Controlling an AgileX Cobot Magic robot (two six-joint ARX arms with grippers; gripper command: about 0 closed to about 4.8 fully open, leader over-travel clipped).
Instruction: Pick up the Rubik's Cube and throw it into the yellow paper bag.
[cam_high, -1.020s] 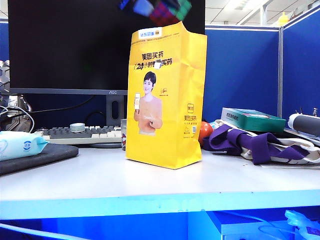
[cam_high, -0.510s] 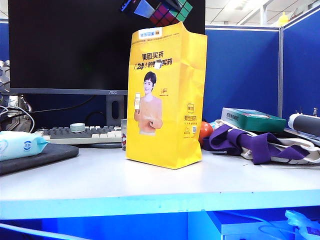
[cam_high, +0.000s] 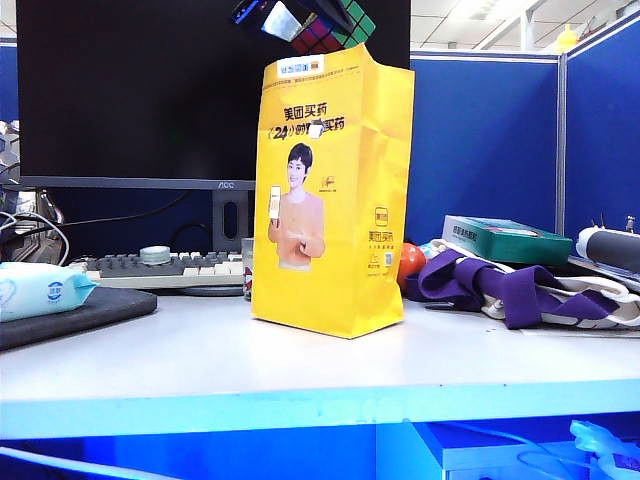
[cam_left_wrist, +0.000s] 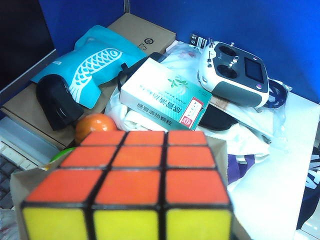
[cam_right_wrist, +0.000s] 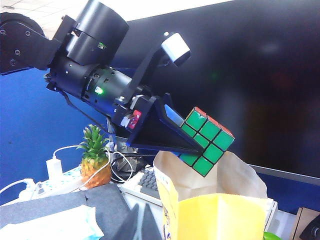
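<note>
- Now held: Rubik's Cube (cam_right_wrist: 206, 141) clamped in left gripper (cam_right_wrist: 192, 144), jaws about half apart around it, directly above open mouth of yellow paper bag (cam_high: 333, 195).
- Bag upright on table (cam_high: 200, 365), long axis vertical; opening straight below cube, so release likely suffices.
- Right gripper: out of view, shut and empty; left arm clearly nearer.

The exterior camera is looking level across the tabletop (cam_high: 300, 370); both wrist cameras are sharing the yellow paper bag (cam_right_wrist: 220, 215) mouth, close up.
</note>
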